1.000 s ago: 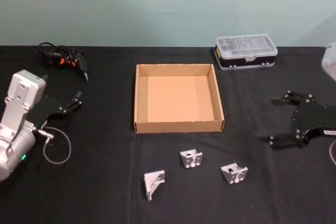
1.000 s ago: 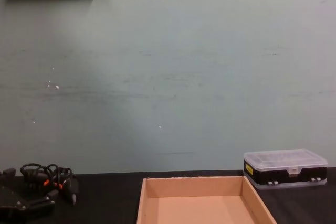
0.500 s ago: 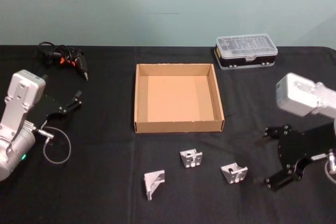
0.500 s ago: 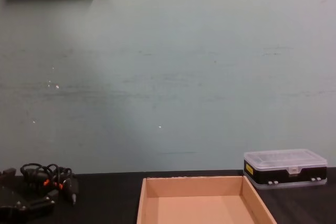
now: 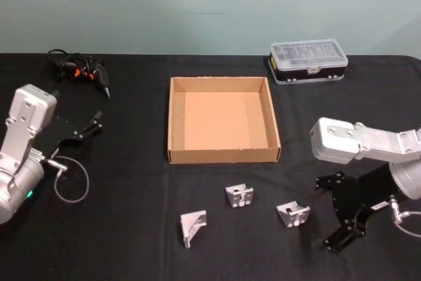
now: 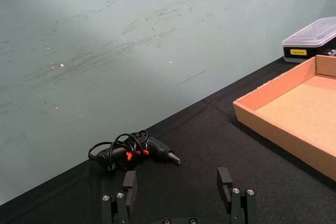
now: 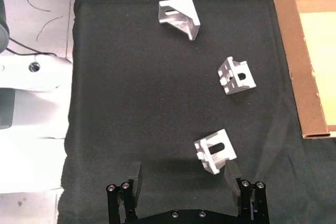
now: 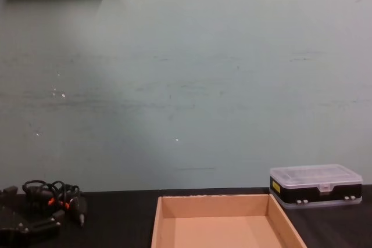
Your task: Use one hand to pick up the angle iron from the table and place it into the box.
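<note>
Three silver angle irons lie on the black table (image 5: 125, 235) in front of the box: one on the left (image 5: 193, 227), one in the middle (image 5: 239, 196), one on the right (image 5: 293, 215). The tan cardboard box (image 5: 223, 157) stands empty behind them. My right gripper (image 5: 321, 214) is open, just right of the right angle iron. In the right wrist view that angle iron (image 7: 215, 151) lies just ahead of the open gripper (image 7: 182, 177), close to one finger, not touched. My left gripper (image 5: 91, 125) rests open at the table's left side.
A clear-lidded plastic case (image 5: 308, 62) stands at the back right, behind the box. A tangle of black cables with orange marks (image 5: 77, 70) lies at the back left. The table's near edge and a white floor (image 7: 37, 77) show in the right wrist view.
My right arm has swung in from the right edge, leftward and nearer, bringing its open gripper beside the right angle iron. The left arm and the angle irons have not moved.
</note>
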Available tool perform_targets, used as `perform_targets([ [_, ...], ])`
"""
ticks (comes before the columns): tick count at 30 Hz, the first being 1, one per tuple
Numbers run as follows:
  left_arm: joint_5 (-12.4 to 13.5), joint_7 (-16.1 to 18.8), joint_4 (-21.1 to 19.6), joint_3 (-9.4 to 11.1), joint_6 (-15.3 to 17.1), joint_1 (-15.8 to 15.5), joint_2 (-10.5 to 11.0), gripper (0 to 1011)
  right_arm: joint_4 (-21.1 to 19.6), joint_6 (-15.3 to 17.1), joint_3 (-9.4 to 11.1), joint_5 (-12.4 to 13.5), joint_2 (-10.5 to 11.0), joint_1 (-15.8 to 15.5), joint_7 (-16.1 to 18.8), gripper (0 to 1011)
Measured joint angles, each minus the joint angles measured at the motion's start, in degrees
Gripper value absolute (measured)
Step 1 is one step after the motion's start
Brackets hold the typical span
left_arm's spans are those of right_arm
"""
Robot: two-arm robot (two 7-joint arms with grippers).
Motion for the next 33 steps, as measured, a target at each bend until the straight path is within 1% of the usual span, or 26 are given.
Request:
perform_targets([
  [3,0.0,0.0,0.0,0.0,0.0,0.0,0.0,1000,1.23,-0.03,-1.24,-0.68,-0.96,1.16,0.23,1000],
  [4,0.0,0.0,0.0,0.0,0.0,0.0,0.0,1000,1.23,-0.03,-1.24,-0.68,-0.96,1.16,0.23,1000],
  [10,0.0,0.0,0.0,0.0,0.0,0.0,0.0,1000,3.84,-0.67,-3.18,-1.51,-2.8,3.0,0.28,1000],
  [13,0.0,0.0,0.0,0.0,0.0,0.0,0.0,1000,4.58,-0.94,-3.77,-1.71,-3.39,3.57,0.28,1000],
  [20,0.0,0.0,0.0,0.0,0.0,0.0,0.0,1000,6.82,-1.53,-6.04,-2.56,-4.98,5.05,0.27,1000],
  [27,0.0,0.0,0.0,0.0,0.0,0.0,0.0,1000,7.86,-1.69,-7.3,-2.88,-5.74,5.89,0.24,1000],
  [33,0.0,0.0,0.0,0.0,0.0,0.0,0.0,1000,8.16,-1.94,-7.56,-2.78,-5.84,6.0,-0.24,1000],
])
